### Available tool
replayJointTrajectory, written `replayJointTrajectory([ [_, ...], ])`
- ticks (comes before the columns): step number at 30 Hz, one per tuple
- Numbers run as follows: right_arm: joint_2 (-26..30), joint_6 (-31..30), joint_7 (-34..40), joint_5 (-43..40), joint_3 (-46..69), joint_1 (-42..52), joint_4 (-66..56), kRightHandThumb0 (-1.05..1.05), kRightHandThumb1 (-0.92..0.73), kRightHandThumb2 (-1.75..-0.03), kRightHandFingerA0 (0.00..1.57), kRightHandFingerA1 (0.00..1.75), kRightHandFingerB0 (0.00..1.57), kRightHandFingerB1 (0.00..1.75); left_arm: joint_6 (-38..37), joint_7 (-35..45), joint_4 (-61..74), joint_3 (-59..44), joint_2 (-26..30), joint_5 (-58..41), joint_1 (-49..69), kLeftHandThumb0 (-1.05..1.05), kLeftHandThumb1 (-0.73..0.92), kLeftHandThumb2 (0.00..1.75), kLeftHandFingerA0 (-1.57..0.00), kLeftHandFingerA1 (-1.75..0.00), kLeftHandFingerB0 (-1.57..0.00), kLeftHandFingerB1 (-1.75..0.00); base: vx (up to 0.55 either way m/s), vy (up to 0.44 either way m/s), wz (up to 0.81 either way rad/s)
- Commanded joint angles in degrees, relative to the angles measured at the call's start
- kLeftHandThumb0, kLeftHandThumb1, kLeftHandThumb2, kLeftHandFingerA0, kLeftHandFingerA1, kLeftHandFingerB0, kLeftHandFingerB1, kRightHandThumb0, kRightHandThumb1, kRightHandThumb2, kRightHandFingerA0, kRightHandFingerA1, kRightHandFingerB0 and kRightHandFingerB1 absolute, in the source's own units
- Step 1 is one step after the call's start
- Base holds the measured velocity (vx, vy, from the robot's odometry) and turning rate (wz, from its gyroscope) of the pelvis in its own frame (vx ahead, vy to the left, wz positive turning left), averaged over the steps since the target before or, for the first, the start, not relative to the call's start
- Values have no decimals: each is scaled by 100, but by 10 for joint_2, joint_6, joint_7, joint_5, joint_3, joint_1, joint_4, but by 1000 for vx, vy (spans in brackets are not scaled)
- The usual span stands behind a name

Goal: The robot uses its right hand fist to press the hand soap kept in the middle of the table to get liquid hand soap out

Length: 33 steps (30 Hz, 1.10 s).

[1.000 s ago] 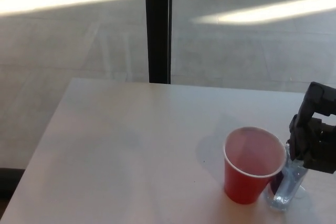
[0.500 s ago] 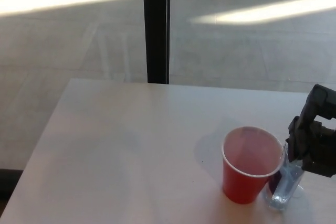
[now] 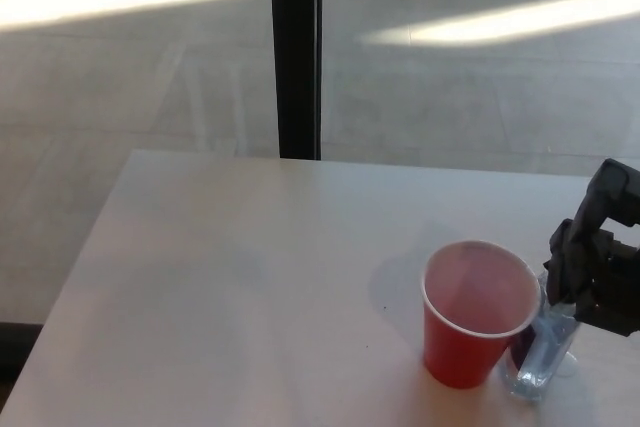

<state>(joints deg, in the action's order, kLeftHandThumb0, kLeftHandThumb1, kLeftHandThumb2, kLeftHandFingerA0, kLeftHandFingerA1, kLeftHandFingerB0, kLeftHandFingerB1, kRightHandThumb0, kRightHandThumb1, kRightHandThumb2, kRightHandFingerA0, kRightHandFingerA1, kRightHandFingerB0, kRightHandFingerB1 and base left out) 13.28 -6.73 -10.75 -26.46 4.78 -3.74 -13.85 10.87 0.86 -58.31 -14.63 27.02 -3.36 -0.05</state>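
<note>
Left side of the tabletop [image 3: 230, 277] lay bare, pale and lit from the floor beyond; a dark post [image 3: 296, 52] rose behind its far edge. My left hand did not show anywhere in the view. Further right stood a red cup [image 3: 478, 315], upright, mouth open, nothing visible inside it. Just beside the cup, touching or very nearly so on its right, stood the hand soap [image 3: 545, 352], a clear bottle, lower body visible, its top hidden under my right hand [image 3: 598, 272]. So the bottle sat toward the right front of the tabletop rather than dead centre as seen from here. My right hand was over the pump end of the bottle, dark and bunched; its fingers [image 3: 562, 265] looked curled inward into a fist, holding nothing, though the knuckles blocked the underside and I could not tell whether the fist was resting on the pump or a little above it. No soap showed on the tabletop or at the spout, which was hidden. Judgement: approach done, fist formed and placed; the press itself, and any soap coming out, remained unconfirmed and probably still ahead.
</note>
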Motion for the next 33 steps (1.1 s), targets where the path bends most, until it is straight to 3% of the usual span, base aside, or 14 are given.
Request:
replayJointTrajectory([
  [1,8,-122,10,28,-31,71,87,-20,-54,-128,107,175,73,172,10,7,5,-2,20,2,-3,-30,50,108,-67,-83,-54,-76,0,0,0],
  [3,9,-125,13,30,-31,74,92,-19,-55,-125,105,175,72,172,10,14,11,-2,21,0,-1,-30,51,109,-64,-81,-52,-75,0,0,0],
  [4,8,-124,12,28,-30,75,95,-19,-55,-126,105,175,71,172,8,13,9,0,22,2,-2,-30,56,96,-65,-83,-50,-73,0,0,0],
  [7,12,-121,5,29,-30,79,106,-18,-50,-135,105,175,71,175,9,5,-1,0,21,4,-9,-31,51,108,-68,-83,-55,-76,0,0,0],
  [16,24,-116,-1,31,-40,85,117,-19,-51,-134,104,175,72,172,10,1,-16,6,22,9,-17,-28,59,92,-64,-82,-47,-71,0,0,0],
  [17,25,-126,8,30,-39,82,109,-19,-51,-131,101,175,71,171,11,2,-12,5,22,8,-15,-31,50,108,-65,-81,-52,-74,0,0,0],
  [19,25,-134,15,29,-37,79,104,-19,-51,-131,101,175,71,171,9,4,-8,7,22,9,-11,-31,50,108,-65,-81,-52,-74,0,0,0],
  [20,33,-141,5,2,-20,54,87,-22,-52,-131,101,175,69,170,11,6,-4,2,21,3,-8,-29,57,97,-64,-83,-50,-74,0,0,0],
  [21,34,-139,3,-5,-16,48,84,-23,-57,-125,100,175,67,170,13,5,0,2,21,4,-6,-30,51,109,-67,-83,-55,-76,0,0,0],
  [24,37,-152,11,-32,4,20,59,-19,-56,-128,99,175,68,164,16,4,2,5,21,6,-3,-31,51,109,-66,-82,-57,-77,0,0,0],
  [26,41,-174,23,-59,19,-1,39,-21,-58,-125,98,175,68,163,16,4,6,8,22,9,0,-31,51,109,-66,-82,-54,-75,0,0,0],
  [27,41,-180,28,-61,21,-4,34,-51,-75,-91,92,175,71,157,16,5,8,8,21,9,1,-32,50,110,-65,-82,-54,-76,0,0,0],
  [28,40,-185,35,-84,35,-27,22,-20,-61,-125,100,175,66,169,18,7,12,5,21,6,2,-31,51,110,-64,-81,-53,-75,0,0,0],
  [33,53,-217,71,-129,73,-91,-25,-21,-59,-122,97,175,64,168,18,7,14,5,19,5,6,-32,51,109,-64,-81,-52,-75,0,0,0],
])
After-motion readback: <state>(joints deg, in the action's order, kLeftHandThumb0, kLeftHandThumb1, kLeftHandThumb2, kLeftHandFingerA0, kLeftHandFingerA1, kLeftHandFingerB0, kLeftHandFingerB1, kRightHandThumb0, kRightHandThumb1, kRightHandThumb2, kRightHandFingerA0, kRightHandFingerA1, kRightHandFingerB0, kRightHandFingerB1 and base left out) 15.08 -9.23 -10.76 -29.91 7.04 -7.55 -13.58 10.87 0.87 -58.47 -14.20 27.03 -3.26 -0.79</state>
